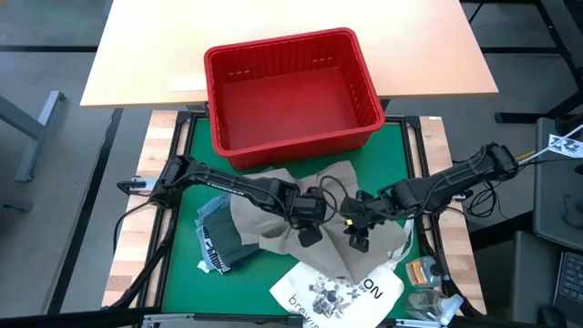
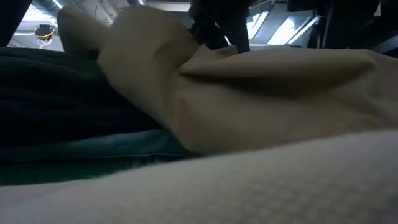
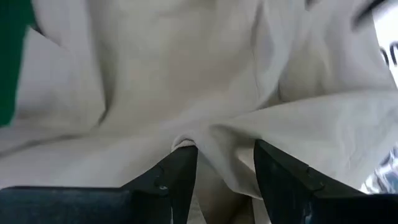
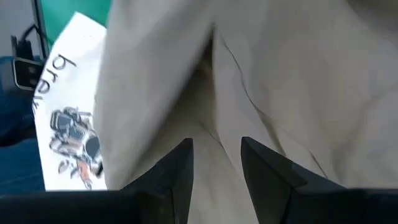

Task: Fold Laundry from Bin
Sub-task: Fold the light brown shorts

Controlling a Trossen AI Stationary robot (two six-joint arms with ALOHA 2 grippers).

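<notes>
At lower left of the high view, dark folded garments [image 1: 219,239] lay on the green bench [image 1: 182,273]. Centre frame, the khaki-tan garment [image 1: 273,214] sprawled below the empty red bin [image 1: 290,96]. The left hand [image 1: 310,228] hung over it, fingers [image 3: 180,171] spread with a fold of cloth between them. Right of it, the right hand [image 1: 357,232] hovered over the same cloth, fingers [image 4: 177,168] apart, pinching nothing. The white tote bag [image 1: 337,292] lay at the bottom edge
</notes>
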